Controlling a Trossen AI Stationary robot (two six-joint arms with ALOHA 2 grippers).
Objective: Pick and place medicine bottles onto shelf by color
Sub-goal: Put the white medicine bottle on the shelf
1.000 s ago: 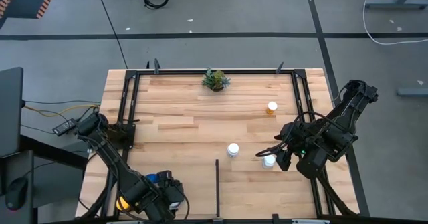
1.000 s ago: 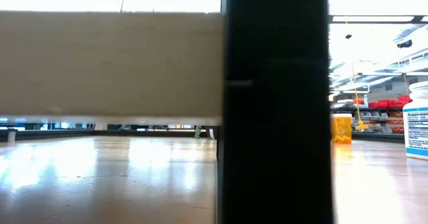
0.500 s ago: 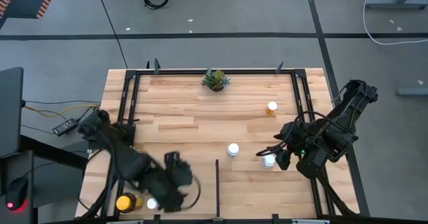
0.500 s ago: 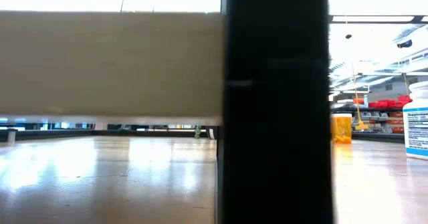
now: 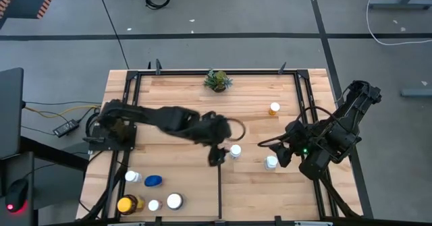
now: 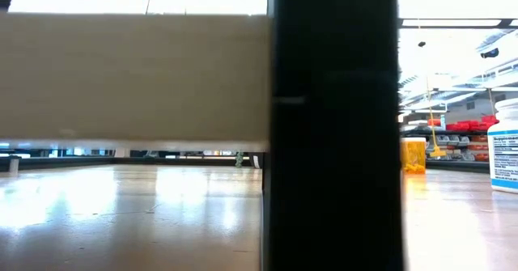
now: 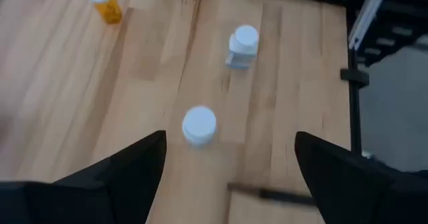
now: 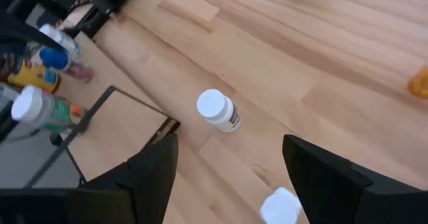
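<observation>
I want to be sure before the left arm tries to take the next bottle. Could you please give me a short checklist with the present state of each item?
1. Left gripper open: ok, its fingers stand wide apart in the left wrist view.
2. Gripper empty: ok, nothing between the fingers.
3. Target in line: ok, the white-capped bottle stands upright ahead, between the fingers.
4. Divider bar free of the gripper: ok, it lies well below it.
5. Right gripper out of the way: ok, it waits near another white bottle, apart from the left arm.
6. Placed bottles undisturbed: ok, upright or lying in the left section.
</observation>
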